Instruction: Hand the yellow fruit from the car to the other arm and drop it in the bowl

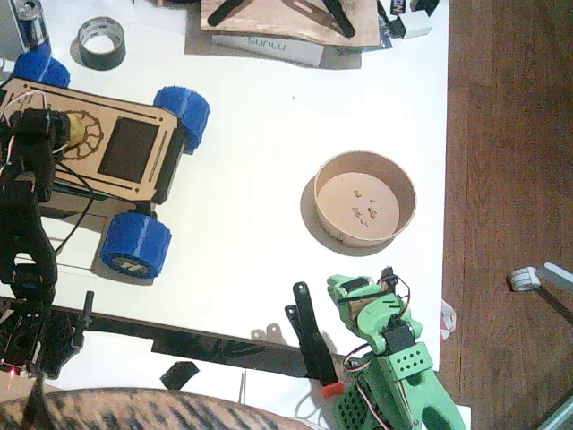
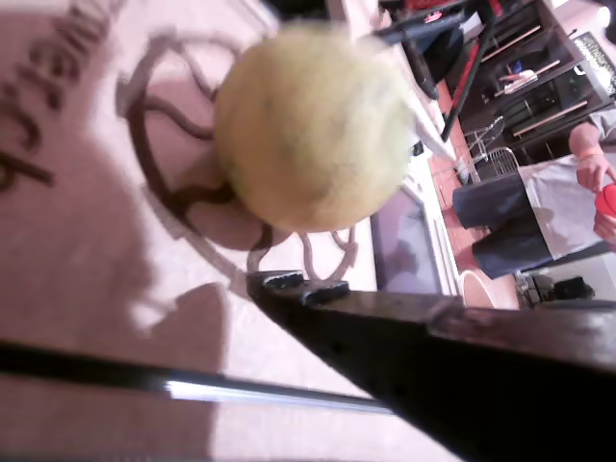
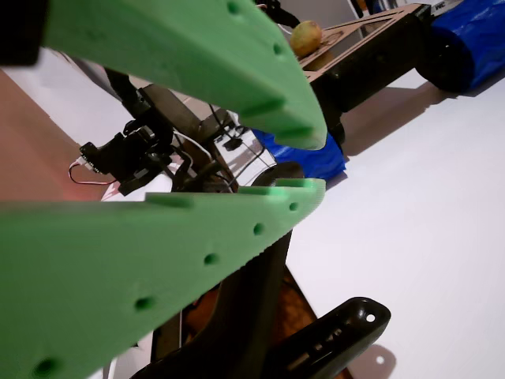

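One small dull-yellow round fruit is seen on the light-wood car with blue wheels, just beyond the black left gripper, whose opening cannot be told. The green right gripper, parted and empty, is held well apart, nearer the tan paper bowl; bare table lies between the car and the bowl.

Fixed view: overhead, straight down on the white table, well above the car at upper left. A wrist view: pressed close over the car deck, looking along it, yellow fruit large in the frame. Another wrist view: low near the tabletop, well apart from the car, facing it. Shared by all three: the car; fruit in both wrist views.
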You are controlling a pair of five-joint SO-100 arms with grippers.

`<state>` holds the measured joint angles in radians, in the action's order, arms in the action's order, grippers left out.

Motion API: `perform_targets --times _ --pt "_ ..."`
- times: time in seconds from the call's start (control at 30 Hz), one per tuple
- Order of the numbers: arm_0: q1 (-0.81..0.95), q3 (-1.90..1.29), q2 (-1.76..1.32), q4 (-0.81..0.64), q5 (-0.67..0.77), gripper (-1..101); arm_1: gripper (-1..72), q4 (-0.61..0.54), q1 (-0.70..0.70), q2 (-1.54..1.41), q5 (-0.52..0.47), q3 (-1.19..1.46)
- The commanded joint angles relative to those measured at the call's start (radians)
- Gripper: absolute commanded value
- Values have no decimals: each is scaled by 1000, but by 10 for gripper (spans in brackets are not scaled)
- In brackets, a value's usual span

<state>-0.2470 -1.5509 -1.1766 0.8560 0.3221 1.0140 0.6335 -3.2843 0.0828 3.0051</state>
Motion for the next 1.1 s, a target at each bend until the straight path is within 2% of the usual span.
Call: perform_targets --times 0.0,0.27,0.47,0.77,1.0,1.07 --pt "3 18 -3 -23 3 384 -1 3 -2 -8 -12 -44" --pt "3 20 5 -29 3 375 -1 3 -2 -8 -12 -44" --pt "3 20 6 -31 2 119 -1 3 -2 -8 -12 -44" --pt "3 20 5 -28 2 53 -1 3 -2 -8 -12 -44" --pt "3 20 3 -26 3 84 -1 3 -2 -8 -12 -44" --pt "2 20 3 -21 3 233 -1 3 -2 -8 -12 -44"
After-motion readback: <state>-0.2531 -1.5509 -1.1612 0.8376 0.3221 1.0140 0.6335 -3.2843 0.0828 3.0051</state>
